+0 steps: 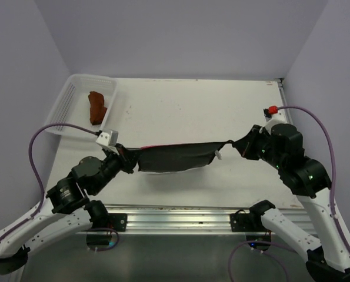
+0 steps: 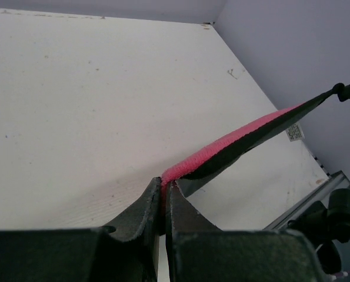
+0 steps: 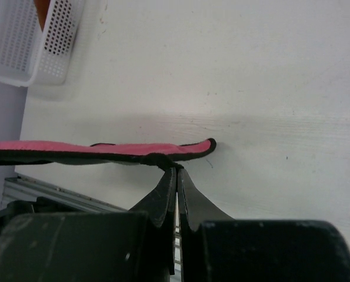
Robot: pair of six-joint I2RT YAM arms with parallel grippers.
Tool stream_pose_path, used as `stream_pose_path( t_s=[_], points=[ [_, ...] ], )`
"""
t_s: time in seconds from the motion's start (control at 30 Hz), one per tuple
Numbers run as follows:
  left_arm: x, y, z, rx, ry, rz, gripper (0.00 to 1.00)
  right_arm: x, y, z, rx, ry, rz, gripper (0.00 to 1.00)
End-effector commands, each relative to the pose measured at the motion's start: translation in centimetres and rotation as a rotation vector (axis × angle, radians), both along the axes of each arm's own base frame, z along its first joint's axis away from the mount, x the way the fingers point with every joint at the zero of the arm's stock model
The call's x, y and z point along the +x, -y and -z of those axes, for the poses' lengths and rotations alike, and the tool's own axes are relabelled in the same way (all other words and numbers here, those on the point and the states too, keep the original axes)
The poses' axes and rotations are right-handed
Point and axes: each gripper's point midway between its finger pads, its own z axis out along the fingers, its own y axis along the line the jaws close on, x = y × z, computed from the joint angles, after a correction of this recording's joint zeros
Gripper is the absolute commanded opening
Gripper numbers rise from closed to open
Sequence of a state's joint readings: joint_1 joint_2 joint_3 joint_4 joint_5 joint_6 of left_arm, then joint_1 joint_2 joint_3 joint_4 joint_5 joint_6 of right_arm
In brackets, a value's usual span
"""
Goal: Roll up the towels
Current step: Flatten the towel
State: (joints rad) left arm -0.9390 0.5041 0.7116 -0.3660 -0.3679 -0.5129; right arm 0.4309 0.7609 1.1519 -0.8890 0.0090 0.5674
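above the open table [image 1: 222, 106], left gripper [image 1: 132, 158] and right gripper [image 1: 236, 144] pinch opposite pink towel [image 1: 175, 157] edges.

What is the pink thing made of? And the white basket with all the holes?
The pink towel looks like soft cloth. Its pink side is fuzzy and matte, and it has a smoother dark edging. The white basket is probably hard plastic. Its walls are stiff and a little shiny, with neat, even rows of small holes.

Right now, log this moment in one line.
left tool: shut on pink towel | right tool: shut on its other end | orange towel: in white mesh basket
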Motion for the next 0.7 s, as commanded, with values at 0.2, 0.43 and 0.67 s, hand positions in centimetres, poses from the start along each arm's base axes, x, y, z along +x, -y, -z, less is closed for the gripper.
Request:
stream_pose_path(
  t_s=[0.2, 0.43, 0.67],
  points=[
    [-3.4, 0.8, -3.5, -0.053, 0.074, 0.199, 0.0, -4.8, 0.3, -4.8, 0.027, 0.042, -0.122, 0.0],
    [-4.2, 1.0, -0.9, -0.141, -0.016, 0.203, 0.0, -7.6, 1.0, -4.6, 0.034, 0.025, -0.152, 0.0],
    [-2.8, -2.0, 1.4, -0.198, -0.129, -0.017, 0.0, -4.6, 1.8, -1.1, -0.038, -0.052, -0.038, 0.0]
  ],
)
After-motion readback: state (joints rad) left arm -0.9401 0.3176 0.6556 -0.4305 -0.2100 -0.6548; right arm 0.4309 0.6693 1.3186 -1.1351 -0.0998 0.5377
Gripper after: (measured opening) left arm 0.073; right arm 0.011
